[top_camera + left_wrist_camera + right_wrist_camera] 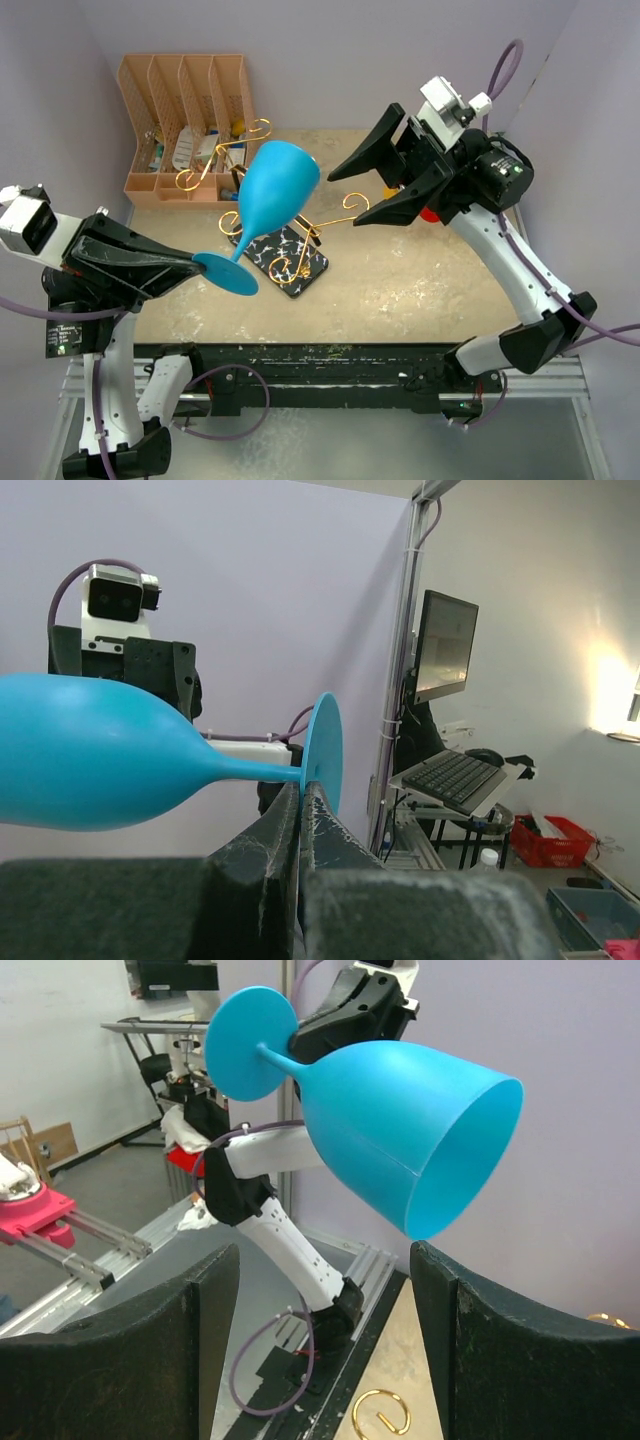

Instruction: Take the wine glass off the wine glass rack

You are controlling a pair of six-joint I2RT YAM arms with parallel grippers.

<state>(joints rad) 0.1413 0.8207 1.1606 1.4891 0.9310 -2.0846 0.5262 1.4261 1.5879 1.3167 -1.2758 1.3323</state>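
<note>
A blue wine glass (275,190) hangs in the air, tilted on its side, with its open mouth toward the right arm. My left gripper (205,266) is shut on the rim of its round foot (226,274). The left wrist view shows the foot (322,748) pinched between the closed fingers (330,825). The gold wire wine glass rack (330,222) stands on its black marble-look base (283,260) on the table below the glass. My right gripper (347,197) is open and empty, held high to the right of the bowl. In the right wrist view the bowl (400,1110) sits just above the open gripper (325,1260).
An orange-brown slotted file organiser (185,100) holding several small items stands at the back left, just behind the rack. A small red object (430,213) lies under the right arm. Purple walls close in the table on the left, back and right.
</note>
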